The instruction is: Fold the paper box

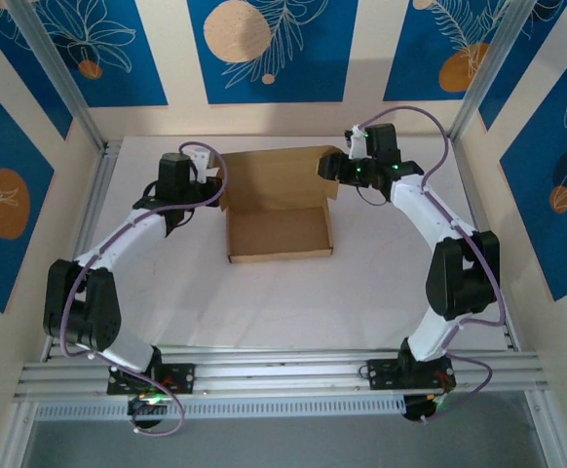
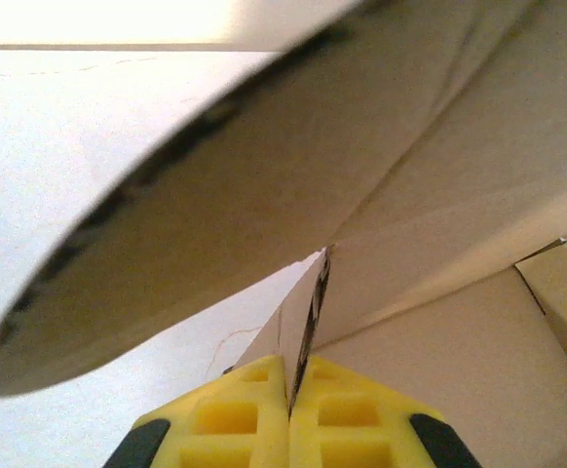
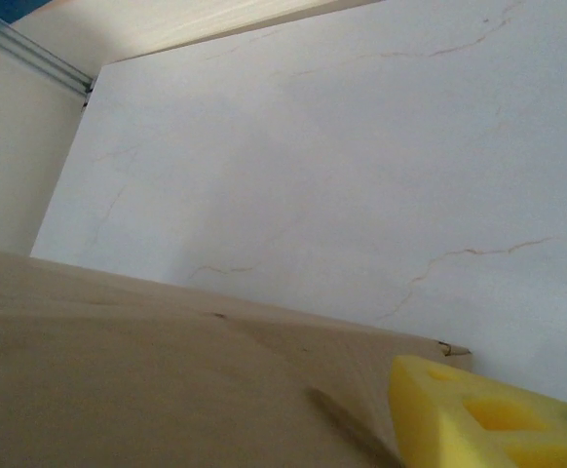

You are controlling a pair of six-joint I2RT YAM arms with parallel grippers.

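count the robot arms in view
2: left arm on the left, left gripper pinching the paper box; right arm on the right, right gripper at its far corner.

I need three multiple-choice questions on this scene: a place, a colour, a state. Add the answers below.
1. Where does the paper box rest? A on the floor; B on the white table; C on a shelf.
2. What colour are the end effector pads? A yellow; B red; C black.
3. The left end effector is: A wide open; B shut on nothing; C shut on a box flap.
Answers: 1 B, the top view shows it there; 2 A, both wrist views show yellow; 3 C, its pads pinch a cardboard edge.
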